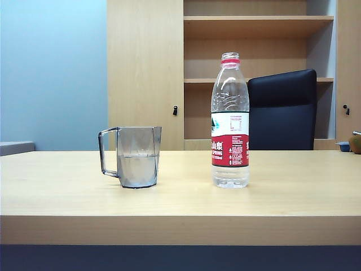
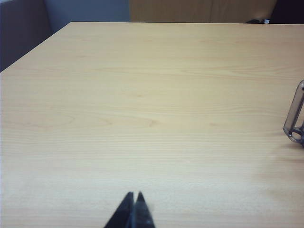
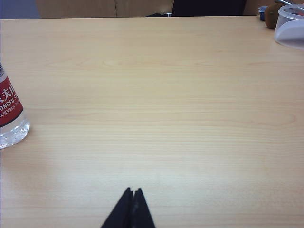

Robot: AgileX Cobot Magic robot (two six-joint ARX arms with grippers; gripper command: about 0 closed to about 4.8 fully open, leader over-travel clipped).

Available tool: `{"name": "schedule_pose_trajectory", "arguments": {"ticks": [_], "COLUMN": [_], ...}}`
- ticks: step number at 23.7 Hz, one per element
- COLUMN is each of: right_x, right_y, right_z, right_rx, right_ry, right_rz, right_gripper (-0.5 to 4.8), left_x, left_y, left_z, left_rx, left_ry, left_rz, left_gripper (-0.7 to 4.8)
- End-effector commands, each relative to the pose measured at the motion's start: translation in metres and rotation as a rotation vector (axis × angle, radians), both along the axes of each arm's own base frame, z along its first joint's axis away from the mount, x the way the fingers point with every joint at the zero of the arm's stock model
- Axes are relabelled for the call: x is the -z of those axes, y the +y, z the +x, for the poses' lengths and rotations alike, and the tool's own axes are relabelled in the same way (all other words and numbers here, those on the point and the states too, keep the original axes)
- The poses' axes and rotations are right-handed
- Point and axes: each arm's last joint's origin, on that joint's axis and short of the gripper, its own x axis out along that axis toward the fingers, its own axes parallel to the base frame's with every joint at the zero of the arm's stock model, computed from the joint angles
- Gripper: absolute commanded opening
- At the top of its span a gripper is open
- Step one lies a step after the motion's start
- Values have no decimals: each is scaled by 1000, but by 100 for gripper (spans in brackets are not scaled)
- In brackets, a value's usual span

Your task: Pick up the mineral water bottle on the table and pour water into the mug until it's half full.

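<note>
From where I'm driving, both end effectors, left (image 2: 134, 195) and right (image 3: 132, 191), are pinched shut holding nothing, low over the bench (image 1: 180, 197), and the upright mineral water bottle (image 1: 230, 121) sits ahead of the right one, toward the half-full-looking mug (image 1: 138, 156), so right's nearer.

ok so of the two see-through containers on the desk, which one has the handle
The mug, the shorter grey-tinted one left of the mineral water bottle. Its angular handle sticks out on its left; the bottle is taller, handleless and red-labelled.
</note>
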Motion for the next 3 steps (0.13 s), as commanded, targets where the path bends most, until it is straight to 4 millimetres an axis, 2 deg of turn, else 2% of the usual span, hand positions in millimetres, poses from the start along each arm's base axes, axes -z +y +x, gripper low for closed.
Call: {"name": "schedule_pose_trajectory", "arguments": {"ticks": [1,3], "right_x": [1,1], "right_y": [0,0], "right_z": [0,0], "right_rx": [0,0], "right_ry": [-7,-7], "right_rz": [2,2], "right_gripper": [-5,-5], "left_x": [-2,-2], "left_y": [0,0], "left_z": [0,0], "left_rx": [-3,-3], "left_ry": [-13,-13], "left_rz": [8,8], "left_gripper": [-5,-5]}}
